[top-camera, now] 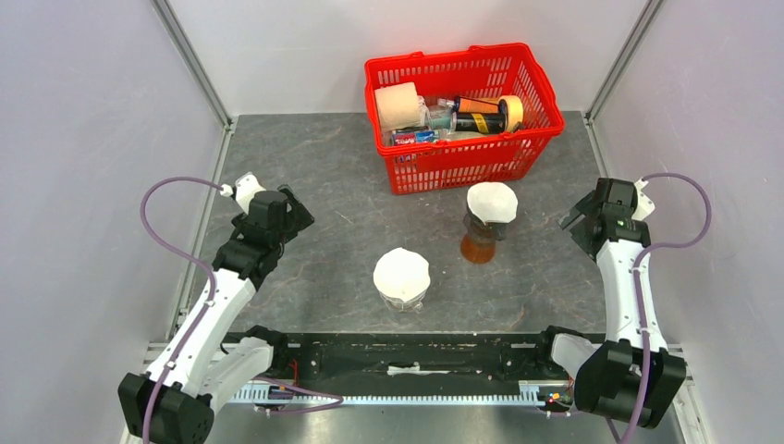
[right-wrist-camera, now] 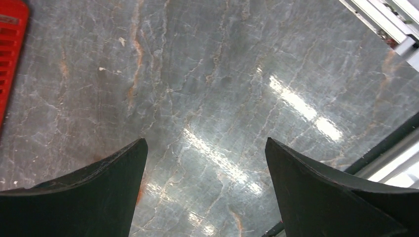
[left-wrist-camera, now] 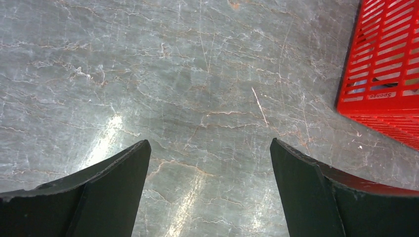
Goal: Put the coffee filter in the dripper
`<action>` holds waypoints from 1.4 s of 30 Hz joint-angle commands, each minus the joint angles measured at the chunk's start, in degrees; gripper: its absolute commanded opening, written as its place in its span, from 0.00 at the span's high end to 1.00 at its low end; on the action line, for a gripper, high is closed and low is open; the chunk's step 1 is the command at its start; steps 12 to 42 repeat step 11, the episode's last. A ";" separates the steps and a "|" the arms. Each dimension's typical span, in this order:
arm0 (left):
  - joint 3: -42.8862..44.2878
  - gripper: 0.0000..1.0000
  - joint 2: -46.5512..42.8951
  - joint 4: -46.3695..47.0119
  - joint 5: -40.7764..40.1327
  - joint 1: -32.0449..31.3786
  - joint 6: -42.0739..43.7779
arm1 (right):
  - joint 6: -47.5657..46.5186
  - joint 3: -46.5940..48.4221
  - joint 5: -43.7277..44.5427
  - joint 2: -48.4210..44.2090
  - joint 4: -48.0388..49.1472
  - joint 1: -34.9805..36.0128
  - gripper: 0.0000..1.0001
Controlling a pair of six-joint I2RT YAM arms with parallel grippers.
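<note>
Shows white paper coffee filter [top-camera: 401,272] apparently seated in clear ribbed glass dripper [top-camera: 404,300], nearside of red plastic basket [top-camera: 462,165]. Finds left gripper [left-wrist-camera: 210,142] and right gripper [right-wrist-camera: 206,140] spread empty, flanking basket, presumably clearing finished work.

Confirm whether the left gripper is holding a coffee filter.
No: the left gripper stands open above the table, with nothing between its jaws.

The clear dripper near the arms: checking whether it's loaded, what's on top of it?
A white coffee filter sits on the dripper, covering its whole mouth. Only the lower glass shows beneath; the paper hides the inside.
</note>
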 commanded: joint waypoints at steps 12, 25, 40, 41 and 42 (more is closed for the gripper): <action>0.42 0.02 -2.12 -0.15 1.41 0.21 -3.86 | 2.32 -2.09 -2.42 -6.32 7.74 0.01 0.03; 0.42 0.02 -2.12 -0.15 1.41 0.21 -3.86 | 2.32 -2.09 -2.42 -6.32 7.74 0.01 0.03; 0.42 0.02 -2.12 -0.15 1.41 0.21 -3.86 | 2.32 -2.09 -2.42 -6.32 7.74 0.01 0.03; 0.42 0.02 -2.12 -0.15 1.41 0.21 -3.86 | 2.32 -2.09 -2.42 -6.32 7.74 0.01 0.03; 0.42 0.02 -2.12 -0.15 1.41 0.21 -3.86 | 2.32 -2.09 -2.42 -6.32 7.74 0.01 0.03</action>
